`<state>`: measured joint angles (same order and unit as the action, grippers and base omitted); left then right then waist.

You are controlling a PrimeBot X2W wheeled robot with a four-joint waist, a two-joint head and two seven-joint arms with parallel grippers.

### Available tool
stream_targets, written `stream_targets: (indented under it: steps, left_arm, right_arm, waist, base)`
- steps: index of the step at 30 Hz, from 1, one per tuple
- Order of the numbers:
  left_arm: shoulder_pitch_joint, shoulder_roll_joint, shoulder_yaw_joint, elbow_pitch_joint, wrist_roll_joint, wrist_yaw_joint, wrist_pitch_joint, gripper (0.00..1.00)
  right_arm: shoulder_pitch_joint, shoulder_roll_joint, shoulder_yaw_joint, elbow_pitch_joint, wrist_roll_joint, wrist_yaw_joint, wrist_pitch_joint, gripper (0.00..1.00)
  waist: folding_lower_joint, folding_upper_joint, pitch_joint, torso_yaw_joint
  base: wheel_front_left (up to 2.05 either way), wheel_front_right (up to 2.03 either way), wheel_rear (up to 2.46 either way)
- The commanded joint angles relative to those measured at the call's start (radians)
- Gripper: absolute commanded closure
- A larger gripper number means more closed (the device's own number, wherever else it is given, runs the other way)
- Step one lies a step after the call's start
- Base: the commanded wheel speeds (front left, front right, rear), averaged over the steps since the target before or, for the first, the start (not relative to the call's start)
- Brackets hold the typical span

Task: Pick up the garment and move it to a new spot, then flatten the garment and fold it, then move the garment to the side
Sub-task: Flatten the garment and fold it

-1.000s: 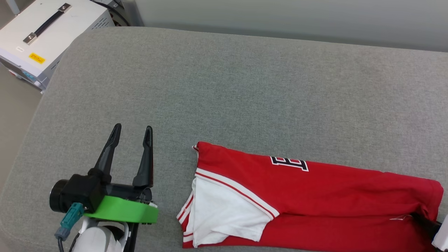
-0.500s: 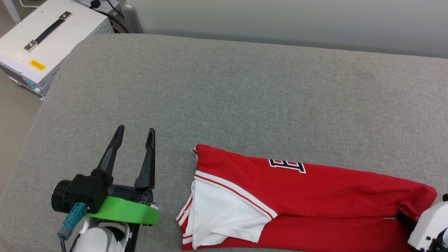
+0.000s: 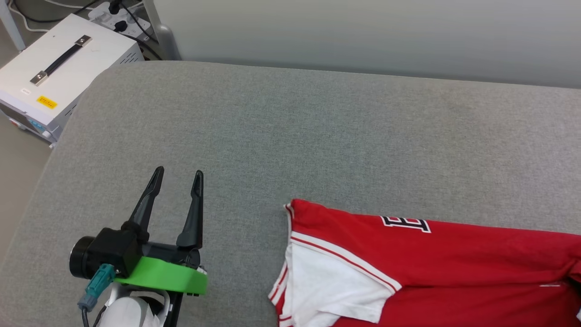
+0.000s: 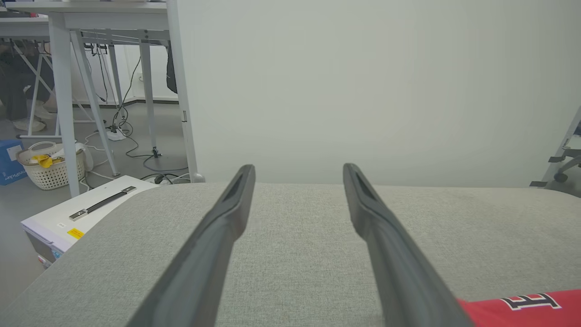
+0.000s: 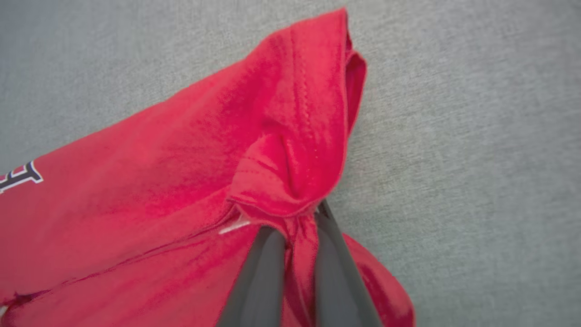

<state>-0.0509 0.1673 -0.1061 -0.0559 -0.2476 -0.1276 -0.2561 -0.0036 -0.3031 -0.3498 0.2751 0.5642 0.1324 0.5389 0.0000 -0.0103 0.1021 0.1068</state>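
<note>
The garment [image 3: 454, 259] is a red T-shirt lying folded lengthwise on the grey cushion [image 3: 317, 136], at the lower right of the head view, with its white sleeve [image 3: 331, 281] toward the left. A corner of the garment [image 4: 522, 309] shows in the left wrist view. My right gripper [image 5: 297, 222] is shut on a bunched fold at the garment's [image 5: 181, 159] right end. My left gripper [image 3: 178, 171] is open and holds nothing, hovering over bare cushion left of the shirt, and its fingers [image 4: 227, 218] stand well apart.
A white equipment box [image 3: 59, 77] with a black handle stands on the floor beyond the cushion's left edge, with a power strip [image 3: 118, 13] behind it. A pale wall runs along the back. A table leg [image 4: 61, 91] and a basket [image 4: 50, 165] stand far left.
The garment has slid to the right across the cushion, its right end pulled past the picture's edge. The head camera has tilted a little. The left gripper has kept its place.
</note>
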Motion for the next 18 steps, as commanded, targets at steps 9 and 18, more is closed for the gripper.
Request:
stream_targets:
  steps: [9, 18]
  left_arm:
    - [0.029, 0.005, -0.005, 0.011, -0.015, -0.003, -0.006, 0.00]
    - [0.057, 0.006, -0.001, 0.018, -0.025, -0.003, -0.006, 0.00]
  right_arm:
    - [0.016, 0.000, -0.039, -0.017, -0.042, -0.002, -0.020, 1.00]
    - [0.064, 0.039, 0.048, -0.195, -0.021, -0.002, 0.041, 1.00]
  waist:
    - [0.0000, 0.0103, -0.044, -0.030]
    - [0.0000, 0.0103, -0.082, -0.055]
  base:
    - [0.00, 0.00, 0.00]
    - [0.00, 0.00, 0.00]
